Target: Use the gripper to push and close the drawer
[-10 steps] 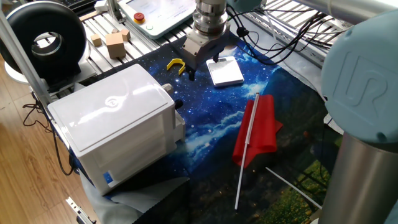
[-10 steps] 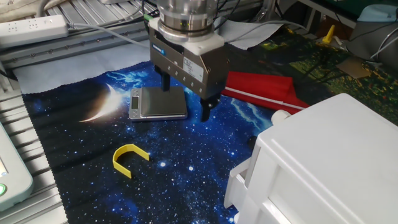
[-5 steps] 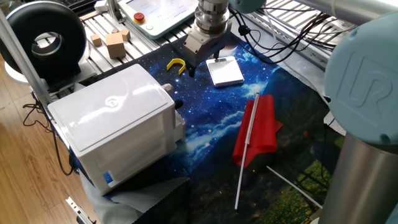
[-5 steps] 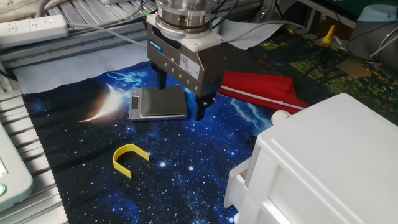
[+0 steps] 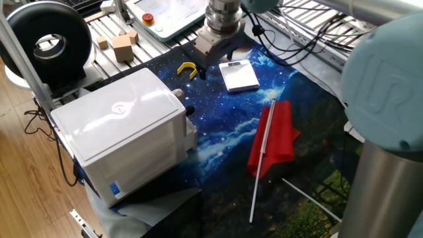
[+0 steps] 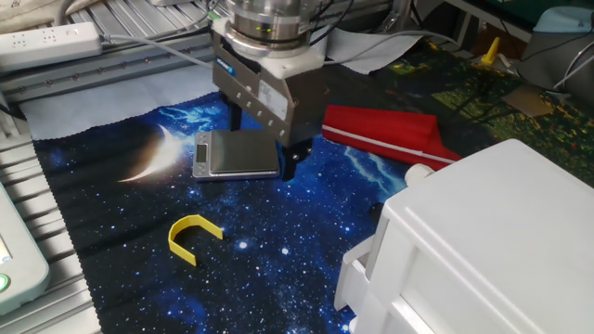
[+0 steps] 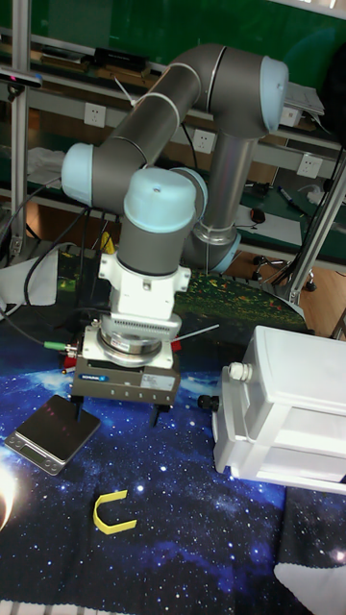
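My arm [image 7: 183, 125], pale blue-grey, bends down over the surface [image 6: 278, 250], which is covered by a dark starry cloth. The biggest thing on that cloth is the white box housing [image 5: 122, 129]; the drawer [image 6: 357, 278] sits in its front, sticking out a little from the face, with its small round knob [image 7: 236, 371] near the top corner (the other fixed view shows the gap best). A red folded cloth [image 5: 274, 139] lies well apart from the box, with a thin white rod [image 5: 262, 158] laid across it. Next comes my gripper [image 6: 262, 148], hanging over the far end of the starry cloth, well apart from the drawer and not touching it. My fingers [image 6: 289, 163] stand spread apart, pointing down, with nothing between them. One of them hangs in front of the small flat square device [image 6: 234, 153], though I cannot tell whether they touch it. Smallest is a yellow U-shaped clip [image 6: 190, 237], lying on the cloth near the small flat device.
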Controlling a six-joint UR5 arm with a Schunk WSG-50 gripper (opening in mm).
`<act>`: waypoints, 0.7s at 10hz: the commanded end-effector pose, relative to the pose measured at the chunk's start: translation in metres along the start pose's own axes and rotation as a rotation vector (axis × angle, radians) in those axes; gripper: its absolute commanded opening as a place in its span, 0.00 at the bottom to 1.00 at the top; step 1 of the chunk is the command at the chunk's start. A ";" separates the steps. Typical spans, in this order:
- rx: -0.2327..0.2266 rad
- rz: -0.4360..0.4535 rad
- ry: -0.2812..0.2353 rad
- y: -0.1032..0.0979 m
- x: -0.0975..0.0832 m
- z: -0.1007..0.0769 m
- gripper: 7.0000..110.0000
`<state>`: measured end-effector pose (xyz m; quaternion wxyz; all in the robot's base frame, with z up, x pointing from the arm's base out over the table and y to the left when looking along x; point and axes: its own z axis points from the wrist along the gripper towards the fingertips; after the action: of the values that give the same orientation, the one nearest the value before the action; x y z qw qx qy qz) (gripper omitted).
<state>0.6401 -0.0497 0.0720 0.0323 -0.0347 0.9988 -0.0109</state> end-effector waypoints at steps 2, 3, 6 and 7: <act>-0.038 0.041 0.009 0.038 -0.042 -0.001 0.99; -0.053 0.057 0.015 0.052 -0.046 0.002 0.99; -0.161 0.063 0.049 0.099 -0.039 0.017 0.99; -0.186 0.070 0.070 0.111 -0.032 0.017 0.99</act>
<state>0.6725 0.0244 0.0601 0.0139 -0.0113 0.9991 0.0388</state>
